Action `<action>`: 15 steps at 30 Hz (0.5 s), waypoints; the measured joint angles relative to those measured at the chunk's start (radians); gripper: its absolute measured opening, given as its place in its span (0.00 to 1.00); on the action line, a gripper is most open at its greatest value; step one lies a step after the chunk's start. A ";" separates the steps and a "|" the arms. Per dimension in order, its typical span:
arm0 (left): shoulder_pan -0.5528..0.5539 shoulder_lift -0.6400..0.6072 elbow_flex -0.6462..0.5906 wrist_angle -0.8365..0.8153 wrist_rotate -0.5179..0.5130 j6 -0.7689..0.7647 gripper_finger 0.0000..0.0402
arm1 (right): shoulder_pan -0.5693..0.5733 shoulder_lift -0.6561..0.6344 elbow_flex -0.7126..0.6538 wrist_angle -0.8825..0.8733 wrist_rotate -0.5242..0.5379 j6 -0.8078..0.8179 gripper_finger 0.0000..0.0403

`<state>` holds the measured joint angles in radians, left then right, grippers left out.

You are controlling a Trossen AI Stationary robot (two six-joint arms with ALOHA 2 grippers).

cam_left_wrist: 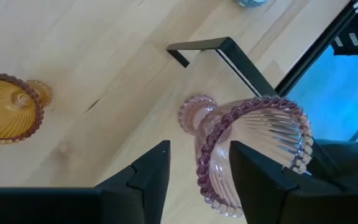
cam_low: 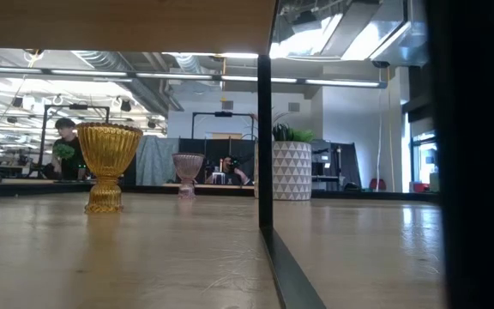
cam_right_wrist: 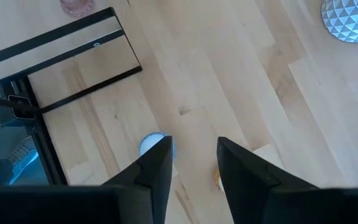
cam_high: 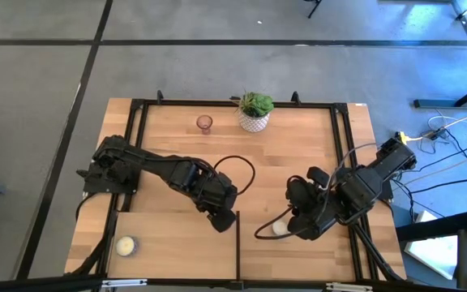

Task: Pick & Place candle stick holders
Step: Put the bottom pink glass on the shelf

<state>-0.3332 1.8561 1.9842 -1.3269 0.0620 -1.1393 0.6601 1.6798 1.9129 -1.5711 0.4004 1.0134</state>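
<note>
My left gripper [cam_high: 221, 217] hangs near the black divider [cam_high: 237, 239], closing on a pinkish-purple glass holder [cam_left_wrist: 253, 146]. An amber holder [cam_left_wrist: 5, 115] stands on its foot on the table to the left of it [cam_low: 108, 167]. A second pink holder [cam_high: 204, 123] stands at the far side. One white holder [cam_high: 125, 245] sits in the near-left compartment, and another [cam_high: 280, 229] sits under my right gripper [cam_high: 298, 223]. That gripper is open above the table, and this white holder [cam_right_wrist: 149, 144] shows just outside one finger. My left gripper has the pink holder's beaded rim [cam_left_wrist: 202, 177] between its fingers, one finger [cam_left_wrist: 257, 177] inside the cup and the other [cam_left_wrist: 148, 177] outside. The fingers point steeply down. The holder does not show at table height in the low view, so it stands on the raised wooden shelf, foot [cam_left_wrist: 196, 115] downward.
A white patterned pot with a green plant [cam_high: 254, 111] stands at the far middle. Black frame bars [cam_high: 140, 154] edge the table, and the divider [cam_low: 264, 129] splits the near part. A black cable [cam_high: 237, 166] loops on the wood between the arms.
</note>
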 joint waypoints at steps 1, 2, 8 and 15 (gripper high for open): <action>0.000 0.000 0.000 -0.005 0.000 0.000 0.38 | 0.000 0.000 0.000 0.000 0.000 0.000 0.32; 0.000 0.000 0.000 -0.010 0.000 0.000 0.37 | 0.000 0.000 0.000 0.000 0.000 0.000 0.32; 0.000 0.000 0.000 -0.020 -0.019 0.000 0.29 | 0.000 0.000 0.000 0.000 0.003 -0.004 0.32; 0.000 0.000 0.000 -0.039 -0.018 -0.008 0.19 | 0.000 0.000 0.000 0.000 0.013 -0.004 0.32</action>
<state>-0.3332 1.8561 1.9842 -1.3659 0.0441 -1.1473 0.6601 1.6798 1.9129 -1.5711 0.4134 1.0092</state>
